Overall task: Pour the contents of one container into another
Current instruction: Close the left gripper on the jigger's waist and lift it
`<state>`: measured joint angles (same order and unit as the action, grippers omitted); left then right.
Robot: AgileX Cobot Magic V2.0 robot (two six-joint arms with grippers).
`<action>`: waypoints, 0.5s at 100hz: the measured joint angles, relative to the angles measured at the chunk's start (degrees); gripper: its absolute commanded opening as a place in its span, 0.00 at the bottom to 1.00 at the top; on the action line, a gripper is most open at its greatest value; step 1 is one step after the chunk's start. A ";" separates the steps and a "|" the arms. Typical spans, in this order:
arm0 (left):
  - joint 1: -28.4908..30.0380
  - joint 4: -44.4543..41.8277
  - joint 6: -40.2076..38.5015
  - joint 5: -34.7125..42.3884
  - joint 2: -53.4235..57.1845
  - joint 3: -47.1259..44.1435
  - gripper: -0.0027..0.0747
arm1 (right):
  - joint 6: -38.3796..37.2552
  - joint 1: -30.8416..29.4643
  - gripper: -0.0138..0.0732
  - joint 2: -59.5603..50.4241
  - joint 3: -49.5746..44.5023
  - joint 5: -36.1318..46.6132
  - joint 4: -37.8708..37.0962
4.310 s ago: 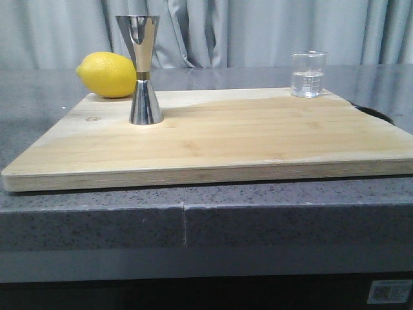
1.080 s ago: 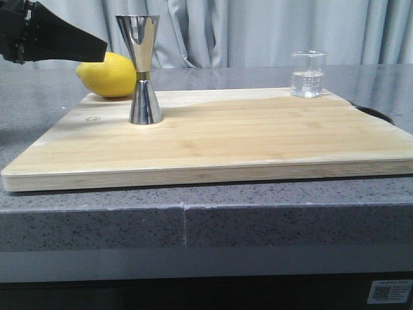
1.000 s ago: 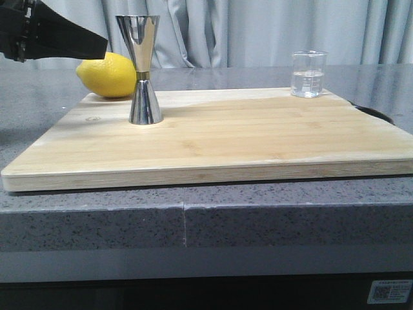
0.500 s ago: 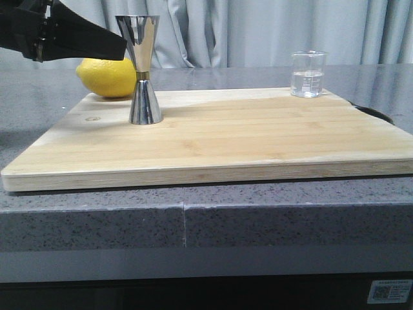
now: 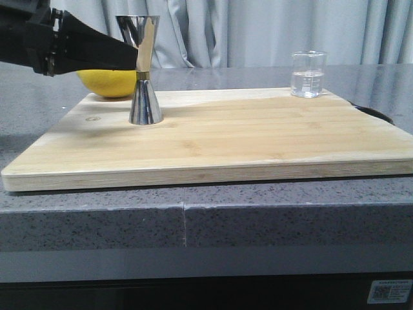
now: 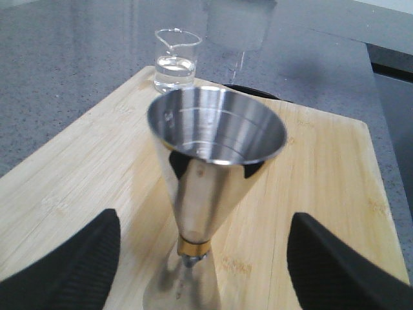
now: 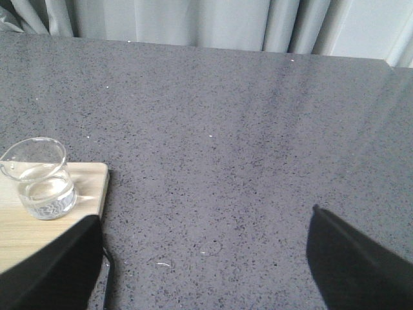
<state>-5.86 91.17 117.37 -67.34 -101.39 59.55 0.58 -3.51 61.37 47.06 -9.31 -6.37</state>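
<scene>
Front view first: the left claw [image 5: 126,57] reaches in from nine o'clock, level with the upper cone of the steel jigger [image 5: 142,70], which stands upright on the cutting board [image 5: 219,139] at about ten o'clock, a lemon [image 5: 106,84] just behind it. Over at two o'clock, near the board's far corner, sits the glass beaker [image 5: 308,74], well apart from the jigger and holding a shallow pool of clear liquid. Board rests on the grey desk [image 5: 193,219].

Left wrist view now: fingers [image 6: 71,265] spread wide either side of the jigger, not touching it. Its top cup looks empty, just polished steel and faint fill lines. My read: rigid, smooth, slippery, and top-heavy on a small foot, so the gold waist band [image 6: 192,246] is the sensible place to pinch and steady it.

Right wrist view: right claw [image 7: 206,258] also wide open, nothing between its fingers, hanging over bare desk beside the board's corner. The beaker shows at nine o'clock, liquid low in it. Thin glass, light, breakable and slick; take it round the middle of the wall, gently, lip kept clear for pouring
</scene>
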 measured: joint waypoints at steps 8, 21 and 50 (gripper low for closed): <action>-0.09 0.69 0.11 0.09 -1.07 0.00 0.69 | 0.00 0.00 0.83 0.00 0.00 0.00 0.00; -0.95 2.64 1.23 0.31 -3.24 0.00 0.69 | 0.00 0.00 0.83 0.00 0.00 0.00 0.00; -4.17 6.05 5.52 0.95 -5.43 0.00 0.69 | 0.00 0.00 0.83 0.00 0.00 0.00 0.00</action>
<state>-10.03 97.22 122.88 -66.39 -106.82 59.55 0.58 -3.51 61.37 47.06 -9.31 -6.37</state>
